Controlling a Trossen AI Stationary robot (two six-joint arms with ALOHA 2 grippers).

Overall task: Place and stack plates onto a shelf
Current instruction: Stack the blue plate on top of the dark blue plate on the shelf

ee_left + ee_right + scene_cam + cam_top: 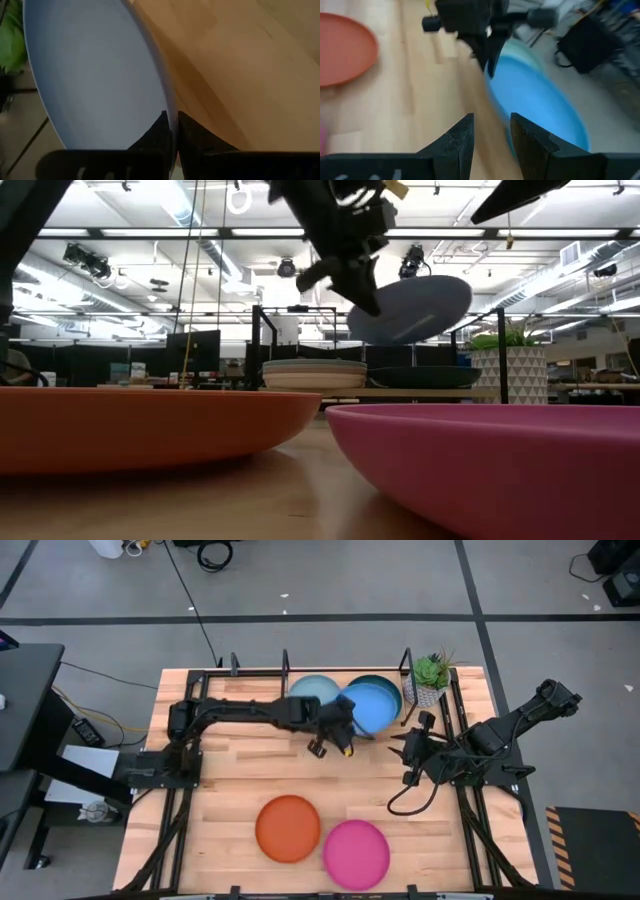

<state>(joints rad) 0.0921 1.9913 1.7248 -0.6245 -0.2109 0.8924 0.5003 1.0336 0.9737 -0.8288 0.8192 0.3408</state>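
Note:
My left gripper (348,735) is shut on the blue plate (378,708), held tilted in the air over the shelf (405,665). Under it, a dark teal plate (425,377) lies on the shelf floor. Beside that stands a stack of plates (315,372) with the light teal plate (312,690) on top. The orange plate (288,828) and pink plate (356,853) lie flat on the table near its near edge. My right gripper (402,762) waits open to the right of the blue plate, holding nothing. My left gripper pinches the blue plate's rim (170,107) between its two fingers, on the side of the plate facing the table's near-left. One finger (155,132) lies on the plate's inner face, the other on its underside. The plate (415,308) is lifted clear and tilted.
A small potted green plant (432,678) stands at the shelf's right end, close to the blue plate. Black upright posts (258,345) divide the shelf. Bare wood lies between the shelf and the two near plates. The right arm reaches in from the table's right edge.

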